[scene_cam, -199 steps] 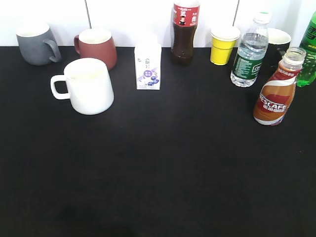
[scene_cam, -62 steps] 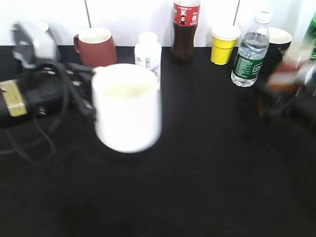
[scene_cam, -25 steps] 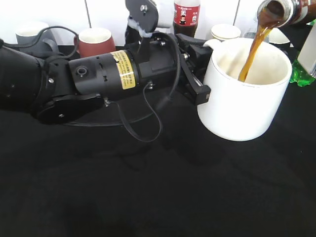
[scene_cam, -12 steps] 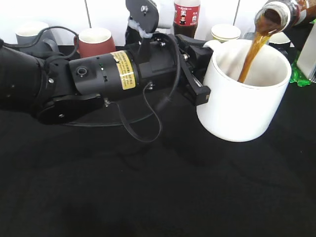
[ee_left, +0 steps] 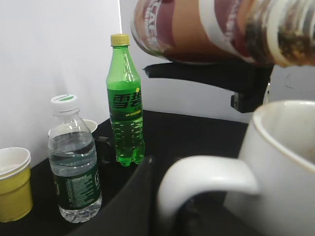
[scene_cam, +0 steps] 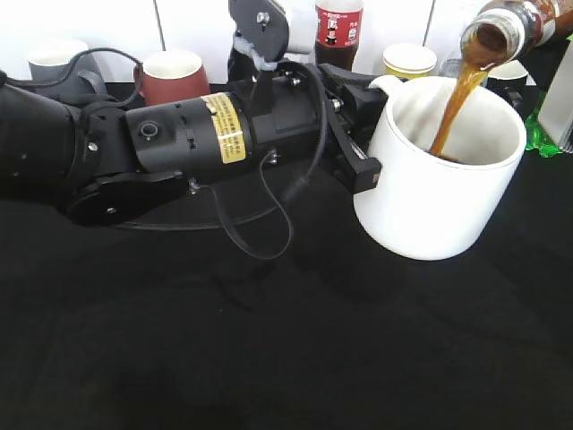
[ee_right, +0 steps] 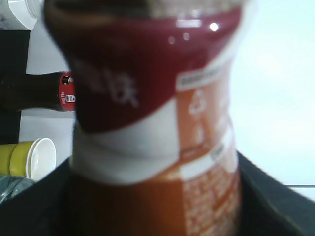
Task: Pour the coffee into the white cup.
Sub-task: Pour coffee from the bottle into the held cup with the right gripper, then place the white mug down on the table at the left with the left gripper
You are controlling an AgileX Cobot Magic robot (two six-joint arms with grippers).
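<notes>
My left gripper [scene_cam: 360, 134] is shut on the handle of the white cup [scene_cam: 439, 193] and holds it tilted a little above the black table. The coffee bottle [scene_cam: 515, 22] is tipped at the top right, and a brown stream [scene_cam: 452, 107] runs from its mouth into the cup. In the left wrist view the handle [ee_left: 206, 177] sits between the jaws [ee_left: 187, 211], with the bottle [ee_left: 206, 29] above the cup's rim [ee_left: 280, 113]. In the right wrist view the bottle [ee_right: 157, 123] fills the frame, clamped between the dark jaws of my right gripper [ee_right: 155, 211].
A red-brown mug [scene_cam: 170, 76] and a grey mug [scene_cam: 55, 58] stand at the back left. A cola bottle [scene_cam: 338, 27] and a yellow paper cup [scene_cam: 409, 61] stand at the back. A green bottle [ee_left: 125, 118] and a water bottle [ee_left: 74, 172] stand behind the cup.
The coffee keeps pouring into the white cup. The cup has sunk and drifted slightly left, and the bottle's mouth has dropped a little. Both grips are unchanged.
</notes>
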